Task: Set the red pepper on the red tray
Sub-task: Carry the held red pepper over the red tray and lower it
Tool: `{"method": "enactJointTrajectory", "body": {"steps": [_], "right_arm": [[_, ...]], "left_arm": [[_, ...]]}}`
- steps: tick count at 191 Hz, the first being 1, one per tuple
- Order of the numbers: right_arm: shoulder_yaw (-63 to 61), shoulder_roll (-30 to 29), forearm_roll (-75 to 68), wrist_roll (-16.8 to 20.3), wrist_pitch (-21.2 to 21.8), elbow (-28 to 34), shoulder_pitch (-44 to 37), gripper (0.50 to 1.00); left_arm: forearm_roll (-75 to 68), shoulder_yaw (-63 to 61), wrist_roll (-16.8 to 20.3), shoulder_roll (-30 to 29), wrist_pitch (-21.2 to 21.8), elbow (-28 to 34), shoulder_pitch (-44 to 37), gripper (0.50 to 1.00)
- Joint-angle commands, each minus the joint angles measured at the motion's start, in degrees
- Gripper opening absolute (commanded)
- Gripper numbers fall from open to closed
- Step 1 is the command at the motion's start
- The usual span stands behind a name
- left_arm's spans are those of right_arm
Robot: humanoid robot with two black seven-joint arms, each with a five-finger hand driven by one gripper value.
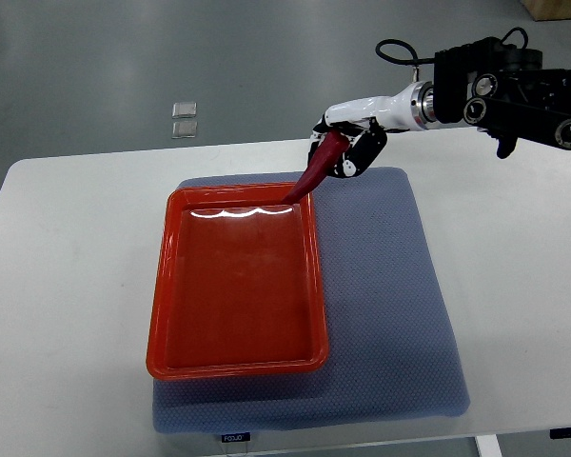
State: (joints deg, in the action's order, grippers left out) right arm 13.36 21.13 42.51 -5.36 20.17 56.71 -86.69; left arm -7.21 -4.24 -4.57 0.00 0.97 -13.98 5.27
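Desk (67, 286), white, filling most of the frame, with grey floor (171, 57) visible along the top. Mat (400, 314), blue-grey and textured, lying at the centre of the desk, its lower edge close to the bottom of the frame. Red tray (171, 286), rectangular with a raised rim, resting on the left part of the mat, long side running top to bottom; its glossy floor shows white reflections near the upper rim. Right hand (347, 143), white and black, at upper centre-right of the frame just above the upper edge of the mat, its arm (514, 95) entering from the upper right edge with black joints and a looped cable. Fingers curled and pinching the red pepper (314, 176) at its upper end. Red pepper, long, slim and dark red, slanting down and to the left from the hand, its tip lying over the upper right corner of the red tray; whether the tip touches the rim cannot be told. Two small clear squares (184, 119) on the floor at upper left, one above the other, well apart from the desk items.
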Motion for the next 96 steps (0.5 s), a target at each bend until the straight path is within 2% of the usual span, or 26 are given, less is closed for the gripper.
{"method": "enactJointTrajectory", "body": {"steps": [1,63,96], "right_arm": [[0.17,-4.43,-0.76,-0.18,-0.30,-0.46,-0.41,0.500],[1.23,-20.69,0.03,-0.53,-1.62,-7.58,3.46,0.500],[2.02,-21.13,0.56,-0.80,-2.94,-10.30,7.32,0.500]], "left_arm": [[0.00,-0.07,0.00,0.00,0.00,-0.17,0.00,1.000],[0.00,-0.07,0.00,0.00,0.00,-0.26,0.00,1.000],[0.00,0.02,0.00,0.00,0.00,-0.17,0.00,1.000]]}}
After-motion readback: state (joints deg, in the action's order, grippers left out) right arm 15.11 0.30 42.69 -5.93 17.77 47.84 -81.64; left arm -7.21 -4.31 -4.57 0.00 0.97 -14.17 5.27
